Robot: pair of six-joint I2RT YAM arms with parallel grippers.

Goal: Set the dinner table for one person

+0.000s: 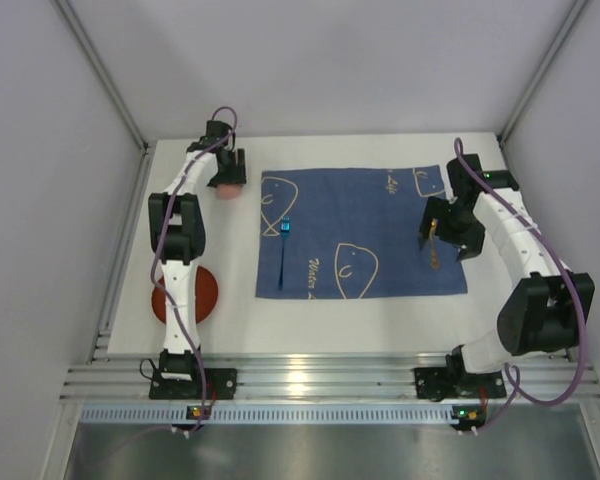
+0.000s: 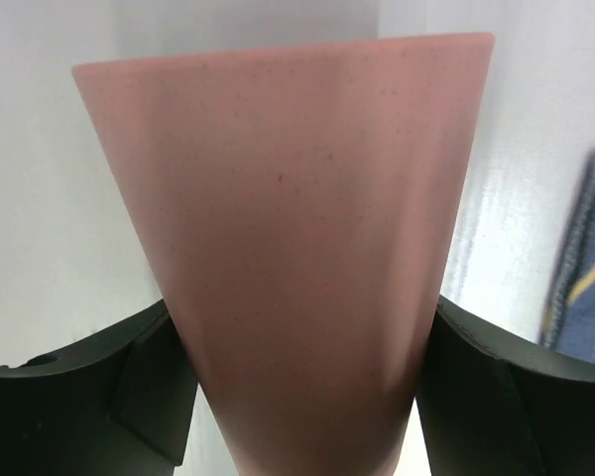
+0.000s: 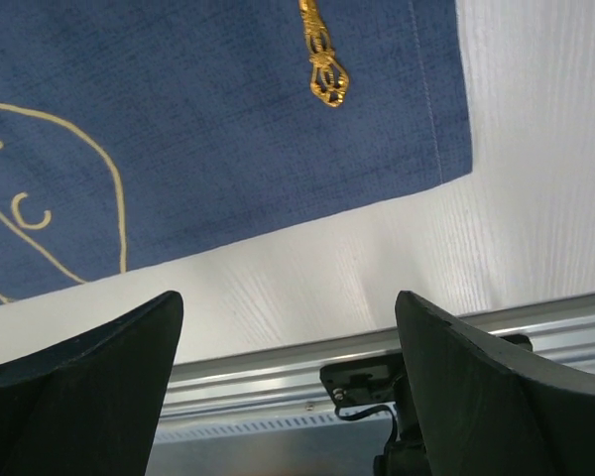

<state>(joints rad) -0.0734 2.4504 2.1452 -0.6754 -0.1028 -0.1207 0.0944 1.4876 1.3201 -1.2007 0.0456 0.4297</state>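
On dinner table (image 1: pixel 380 315): mat (image 1: pixel 370 215) holds fork (image 1: pixel 283 238), gold utensil (image 3: pixel 327 79) | plate (image 1: pixel 207 293) under left arm (image 1: pixel 177 290)

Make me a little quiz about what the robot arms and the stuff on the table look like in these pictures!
1. True or false: the left gripper is holding the pink cup.
2. What lies on the blue mat close to the right gripper? A) a gold utensil B) a green bowl C) a white napkin
3. How many utensils lie on the mat?

Key: 1 true. 2 A. 3 two: the gold one and the blue utensil.
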